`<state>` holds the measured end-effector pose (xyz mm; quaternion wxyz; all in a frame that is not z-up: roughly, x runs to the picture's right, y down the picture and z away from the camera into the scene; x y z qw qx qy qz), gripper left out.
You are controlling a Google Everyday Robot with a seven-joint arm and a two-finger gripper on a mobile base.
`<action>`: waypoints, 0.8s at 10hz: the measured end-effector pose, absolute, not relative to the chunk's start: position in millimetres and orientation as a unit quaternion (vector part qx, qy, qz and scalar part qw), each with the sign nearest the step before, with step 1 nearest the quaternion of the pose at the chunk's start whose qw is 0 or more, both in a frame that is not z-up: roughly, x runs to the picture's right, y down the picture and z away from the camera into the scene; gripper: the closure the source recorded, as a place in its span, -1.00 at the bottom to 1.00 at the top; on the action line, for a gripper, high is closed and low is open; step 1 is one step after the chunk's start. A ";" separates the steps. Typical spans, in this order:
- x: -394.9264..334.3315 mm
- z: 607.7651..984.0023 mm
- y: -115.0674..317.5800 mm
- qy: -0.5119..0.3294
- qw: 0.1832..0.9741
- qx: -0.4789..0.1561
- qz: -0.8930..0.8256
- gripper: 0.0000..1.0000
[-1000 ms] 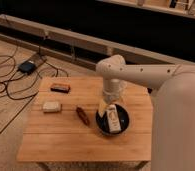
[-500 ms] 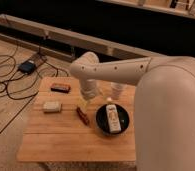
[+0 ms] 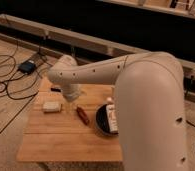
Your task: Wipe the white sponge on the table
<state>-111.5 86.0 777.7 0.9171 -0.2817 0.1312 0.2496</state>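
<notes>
The tool (image 3: 71, 98) is held well above the worktop (image 3: 66, 145), its jaws spread and nothing gripped. The white sponge (image 3: 52, 106) is seen lying below the tool, apparently untouched. Grasping and wiping are judged not yet begun.

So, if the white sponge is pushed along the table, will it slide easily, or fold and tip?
The white sponge lies flat and low on the wooden table, so it probably will not tip or roll. It looks like a small soft block, so it is likely light and squashy. The gripper hangs well above the table.
</notes>
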 end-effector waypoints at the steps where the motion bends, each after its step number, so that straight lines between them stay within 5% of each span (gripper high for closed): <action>1: -124.2 781.4 84.0 0.121 0.923 -0.278 0.234 -0.60; 8: -191.4 827.6 79.6 0.083 0.945 -0.281 0.142 -0.60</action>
